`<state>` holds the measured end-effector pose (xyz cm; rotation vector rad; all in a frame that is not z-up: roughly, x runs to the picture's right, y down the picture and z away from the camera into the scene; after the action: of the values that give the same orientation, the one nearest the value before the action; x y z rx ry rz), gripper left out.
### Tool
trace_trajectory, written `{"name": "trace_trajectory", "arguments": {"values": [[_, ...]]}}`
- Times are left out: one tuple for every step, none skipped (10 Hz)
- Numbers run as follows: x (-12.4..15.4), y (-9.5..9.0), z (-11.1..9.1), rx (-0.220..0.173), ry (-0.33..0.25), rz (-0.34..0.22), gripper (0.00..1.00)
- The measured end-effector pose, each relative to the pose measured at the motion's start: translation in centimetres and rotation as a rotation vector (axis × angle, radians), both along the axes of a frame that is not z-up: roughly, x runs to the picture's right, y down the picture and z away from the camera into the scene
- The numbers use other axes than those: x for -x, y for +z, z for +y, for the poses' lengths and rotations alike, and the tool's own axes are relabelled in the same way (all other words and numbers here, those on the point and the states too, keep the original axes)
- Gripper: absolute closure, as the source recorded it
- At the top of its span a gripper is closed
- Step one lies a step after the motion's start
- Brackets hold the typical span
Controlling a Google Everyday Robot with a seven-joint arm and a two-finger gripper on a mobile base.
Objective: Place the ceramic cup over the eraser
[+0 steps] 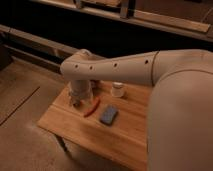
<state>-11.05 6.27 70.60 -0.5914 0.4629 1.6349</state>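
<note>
The pincer (77,100) hangs well above the left end of the bench (70,129) (whether it is clenched or released, I cannot tell). The cup (118,90) stands upright near the back edge, apart from the pincer. The eraser is partly visible under the pincer.

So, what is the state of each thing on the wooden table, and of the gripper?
Small whitish ceramic cup: upright on the wooden table, not held.
Thin orange-red stick: lying flat, slanted.
Blue rectangular pad: lying flat, untouched.
Gripper: well above the table's left end, apart from the cup.
Dark eraser: partly in sight.
</note>
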Motion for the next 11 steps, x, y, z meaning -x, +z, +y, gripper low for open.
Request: {"name": "trace_trajectory", "arguments": {"values": [[-1.3, 0.0, -1.5, -0.008, 0.064, 0.029, 0.35], [-3.2, 0.1, -2.5, -0.009, 0.107, 0.063, 0.35], [-5.6, 0.2, -3.2, -0.003, 0.135, 0.105, 0.35], [-7.5, 0.3, -3.5, 0.003, 0.150, 0.140, 0.35], [-10.4, 0.5, -3.7, 0.016, 0.178, 0.186, 0.35], [-11.9, 0.7, -3.9, 0.020, 0.197, 0.203, 0.35], [-12.8, 0.7, -4.0, 0.022, 0.205, 0.215, 0.35], [-12.2, 0.7, -4.0, 0.022, 0.200, 0.205, 0.35], [-12.1, 0.7, -4.0, 0.022, 0.199, 0.205, 0.35], [-12.2, 0.7, -3.9, 0.022, 0.199, 0.206, 0.35], [-12.3, 0.7, -4.0, 0.023, 0.202, 0.206, 0.35]]}}
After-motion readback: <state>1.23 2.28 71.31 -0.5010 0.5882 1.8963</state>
